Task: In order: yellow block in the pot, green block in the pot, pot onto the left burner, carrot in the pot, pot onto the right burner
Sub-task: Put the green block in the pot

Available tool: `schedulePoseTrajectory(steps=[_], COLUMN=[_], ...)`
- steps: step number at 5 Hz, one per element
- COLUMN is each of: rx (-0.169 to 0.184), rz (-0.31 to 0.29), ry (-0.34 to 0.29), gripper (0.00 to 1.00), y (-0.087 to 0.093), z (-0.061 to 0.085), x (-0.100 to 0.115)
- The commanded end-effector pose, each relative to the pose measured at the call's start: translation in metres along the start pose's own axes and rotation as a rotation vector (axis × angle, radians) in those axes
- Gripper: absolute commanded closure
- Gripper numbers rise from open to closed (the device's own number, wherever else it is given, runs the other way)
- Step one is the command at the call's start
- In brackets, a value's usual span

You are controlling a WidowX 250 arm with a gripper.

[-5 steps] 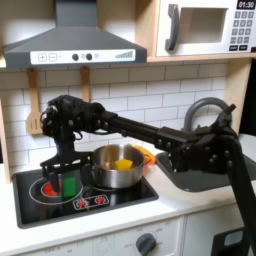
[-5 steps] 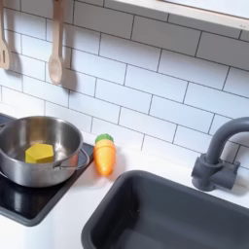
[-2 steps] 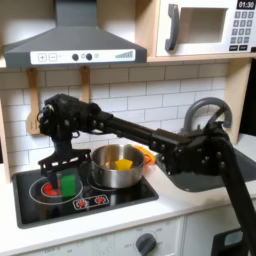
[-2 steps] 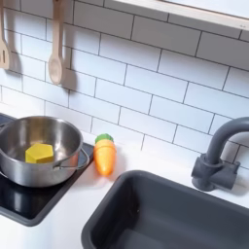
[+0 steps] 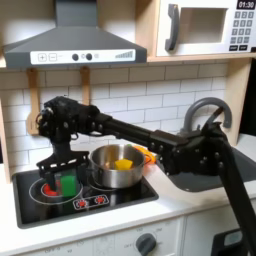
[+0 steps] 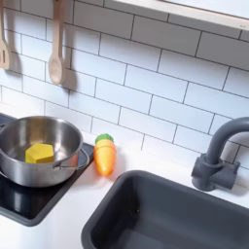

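So here's where my rig is at. Biggest thing on the tabletop (image 5: 60,232) is the black cooktop (image 5: 120,200), with the sink (image 6: 165,219) and its grey faucet (image 6: 216,156) off to the first exterior view's right, well away from my end effector.

The pot (image 5: 115,170) sits just to the right of my end effector in the first exterior view, on the right burner as far as I can tell, since the pot hides it. The left burner (image 5: 44,188) is directly under the end effector, red rings peeking out on the first exterior view's left.

My end effector (image 5: 62,168) hangs over that left burner, fingers pointing down and open around the green block (image 5: 67,184), which is upright between them. The block's bottom touches the cooktop.

The carrot (image 6: 103,154) lies on the tabletop beyond the pot, just off the cooktop's edge, far side from my end effector.

The yellow block (image 6: 39,153) is inside the pot, on its floor.
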State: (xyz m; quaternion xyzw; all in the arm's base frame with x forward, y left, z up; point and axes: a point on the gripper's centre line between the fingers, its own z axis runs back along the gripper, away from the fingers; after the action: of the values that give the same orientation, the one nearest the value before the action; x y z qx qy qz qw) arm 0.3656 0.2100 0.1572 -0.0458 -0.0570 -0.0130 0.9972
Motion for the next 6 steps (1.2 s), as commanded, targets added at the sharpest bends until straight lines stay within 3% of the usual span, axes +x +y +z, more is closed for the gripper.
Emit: schedulePoseTrajectory(steps=[1, 3, 4, 5, 6], rx=[0.003, -0.006, -0.016, -0.031, -0.033], rz=[-0.004, -0.025, -0.017, -0.004, 0.012], ry=[-0.022, -0.013, -0.020, -0.029, -0.031], gripper=[0.00, 0.00, 0.54, 1.00, 1.00], y=[0.000, 0.001, -0.003, -0.005, 0.002], z=[0.000, -0.013, -0.010, -0.008, -0.007], x=[0.000, -0.005, -0.005, -0.004, -0.008])
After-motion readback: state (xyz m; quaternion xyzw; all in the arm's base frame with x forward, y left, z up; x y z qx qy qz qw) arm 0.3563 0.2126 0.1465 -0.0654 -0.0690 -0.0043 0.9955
